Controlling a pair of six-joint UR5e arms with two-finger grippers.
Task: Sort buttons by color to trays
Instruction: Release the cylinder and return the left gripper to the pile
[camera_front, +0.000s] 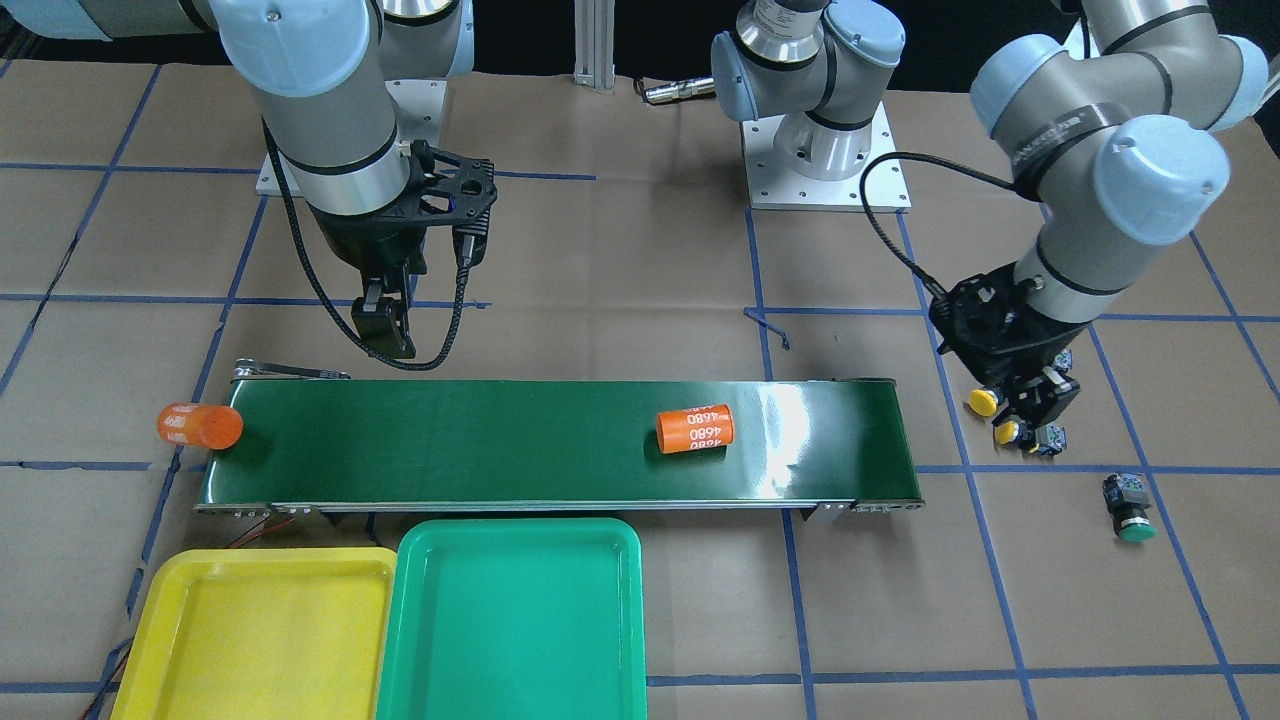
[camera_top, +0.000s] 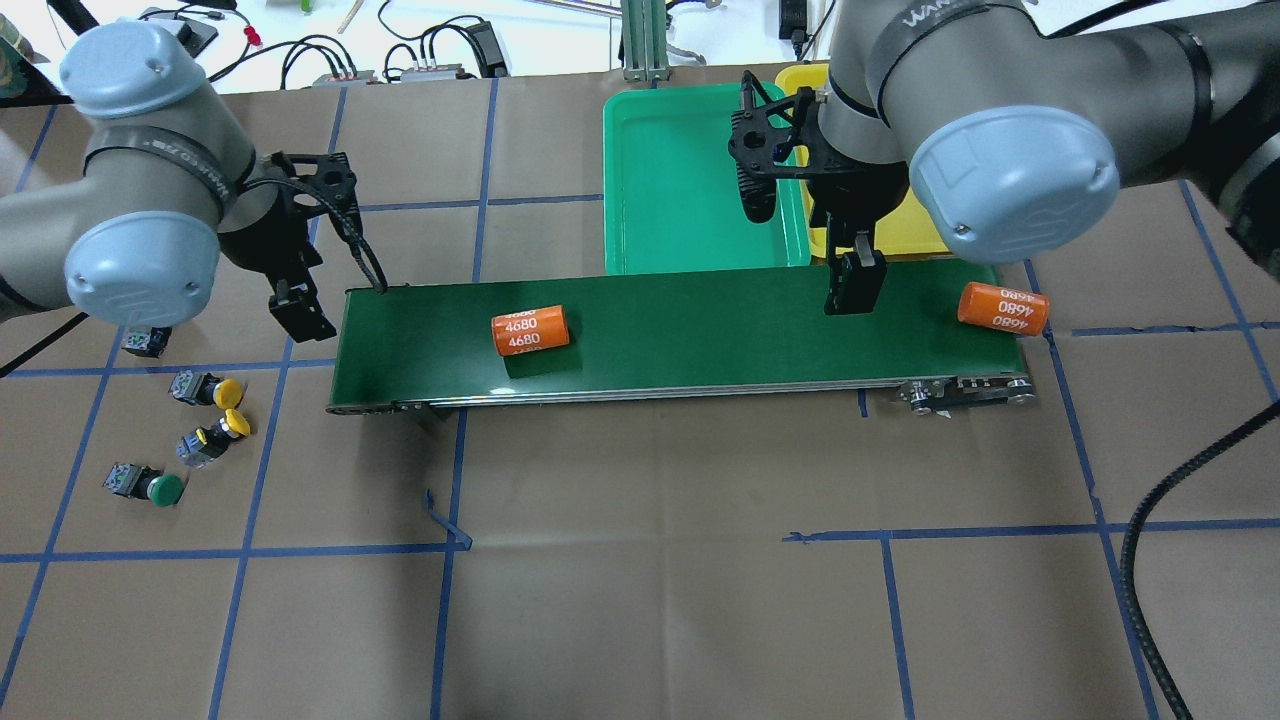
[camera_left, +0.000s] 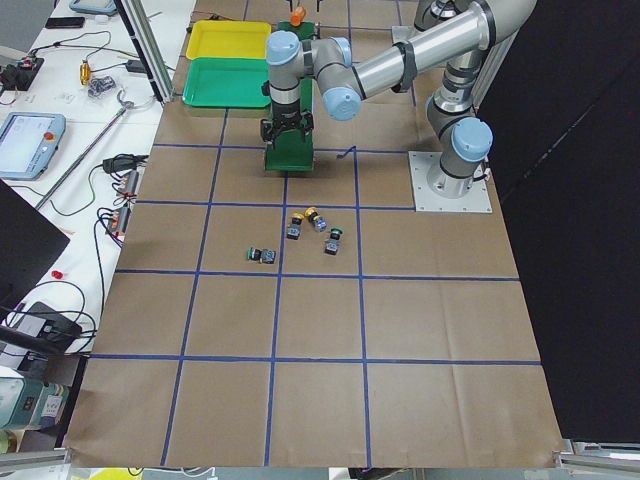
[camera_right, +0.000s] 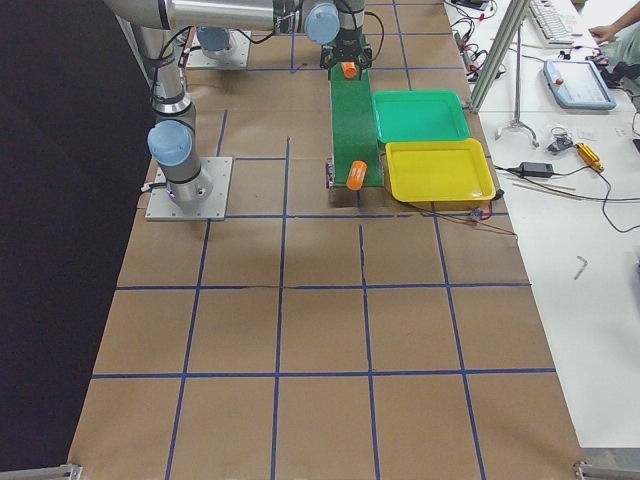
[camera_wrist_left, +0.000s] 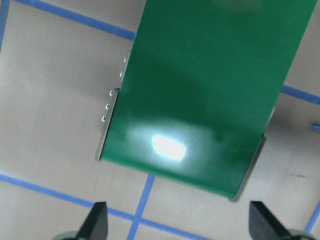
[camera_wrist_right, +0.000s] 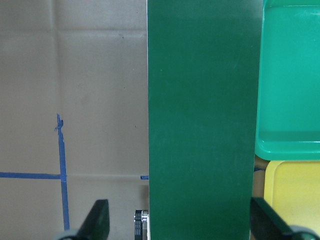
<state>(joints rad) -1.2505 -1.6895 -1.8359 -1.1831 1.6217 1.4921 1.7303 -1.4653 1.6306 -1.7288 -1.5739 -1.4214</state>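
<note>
Several buttons lie on the paper off the belt's end: two yellow ones, a green one, and a fourth half hidden under my left arm. My left gripper hangs open and empty between them and the belt; its fingertips stand wide apart in the left wrist view. My right gripper is open and empty above the belt, near the trays. The yellow tray and the green tray lie side by side beyond the belt, both bare.
The long dark green conveyor belt crosses the table. One orange "4680" cylinder lies on it and another at its far end. A black cable hangs from each wrist.
</note>
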